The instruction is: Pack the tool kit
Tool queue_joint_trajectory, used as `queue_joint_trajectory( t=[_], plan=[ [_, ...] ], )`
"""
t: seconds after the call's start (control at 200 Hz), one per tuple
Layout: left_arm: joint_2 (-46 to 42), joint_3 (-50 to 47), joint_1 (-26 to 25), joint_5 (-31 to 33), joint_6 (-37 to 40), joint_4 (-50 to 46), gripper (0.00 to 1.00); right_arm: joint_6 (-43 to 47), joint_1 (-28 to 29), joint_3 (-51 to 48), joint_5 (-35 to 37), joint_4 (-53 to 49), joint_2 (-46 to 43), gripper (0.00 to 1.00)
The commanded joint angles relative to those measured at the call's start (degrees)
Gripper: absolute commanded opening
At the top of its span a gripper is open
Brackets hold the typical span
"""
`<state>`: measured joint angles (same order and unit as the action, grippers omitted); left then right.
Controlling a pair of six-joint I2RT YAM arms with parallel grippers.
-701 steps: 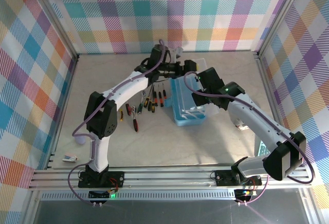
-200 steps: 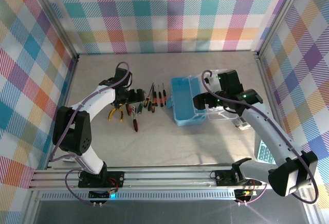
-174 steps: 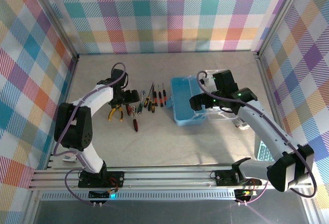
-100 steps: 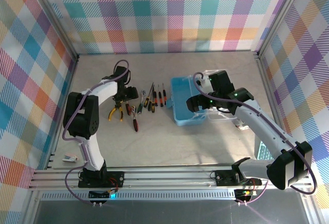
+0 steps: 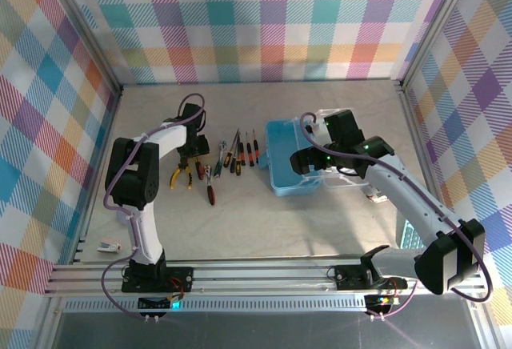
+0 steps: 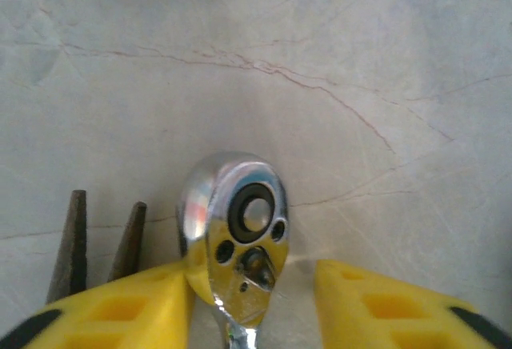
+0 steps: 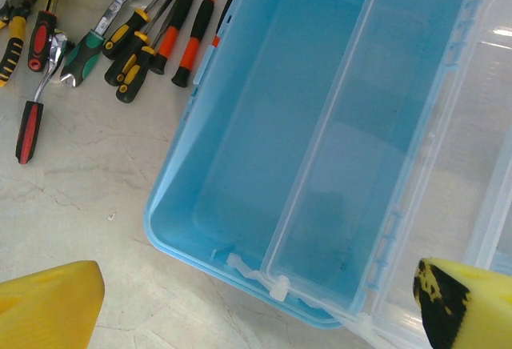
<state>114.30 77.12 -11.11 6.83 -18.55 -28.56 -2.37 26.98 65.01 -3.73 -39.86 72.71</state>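
The tool kit's light blue case [image 5: 286, 159] lies open and empty, its clear lid [image 5: 346, 174] folded out to the right. In the right wrist view the case [image 7: 264, 125] sits under my open right gripper [image 7: 256, 309], which hovers over its near corner [image 5: 308, 159]. Screwdrivers [image 5: 240, 154], yellow pliers [image 5: 178, 175] and red-handled tools [image 5: 210, 189] lie left of the case. My left gripper [image 5: 194, 150] is down among them. Its yellow fingers [image 6: 120, 309] straddle the chrome ratchet wrench head [image 6: 240, 237]: the left finger touches it, the right stands apart. Dark pliers tips [image 6: 76, 241] show beside it.
A small white item [image 5: 110, 246] lies near the front left corner. White objects [image 5: 376, 193] sit by the right wall. Checkered walls close the table on three sides, and the aluminium rail [image 5: 256, 273] runs along the front.
My left arm has swung in over the tools and its jaws have narrowed around the wrench head. The right gripper has shifted slightly left over the case and stays wide.
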Motion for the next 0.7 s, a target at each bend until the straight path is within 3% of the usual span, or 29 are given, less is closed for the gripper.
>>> queue_joint_trajectory(
  t=[0.0, 0.185, 0.335, 0.69],
  plan=[
    [2.59, 0.33, 0.04, -1.37, 0.49, 1.04, 0.32, -0.53, 0.35, 1.04, -0.62, 0.74, 0.59, 0.99],
    [1.92, -0.2, -0.05, -2.07, 0.44, 0.98, 0.19, -0.62, 0.33, 1.12, -0.67, 0.56, 0.51, 0.99],
    [-0.17, 0.35, -0.05, -2.25, 0.85, -0.63, 0.0, -0.76, 0.42, 0.92, -0.84, 0.66, -0.1, 0.99],
    [-10.93, 0.99, -0.05, -8.64, 2.12, -4.53, 0.0, -0.63, 0.77, 0.86, -3.67, 1.1, -1.78, 0.99]
  ],
)
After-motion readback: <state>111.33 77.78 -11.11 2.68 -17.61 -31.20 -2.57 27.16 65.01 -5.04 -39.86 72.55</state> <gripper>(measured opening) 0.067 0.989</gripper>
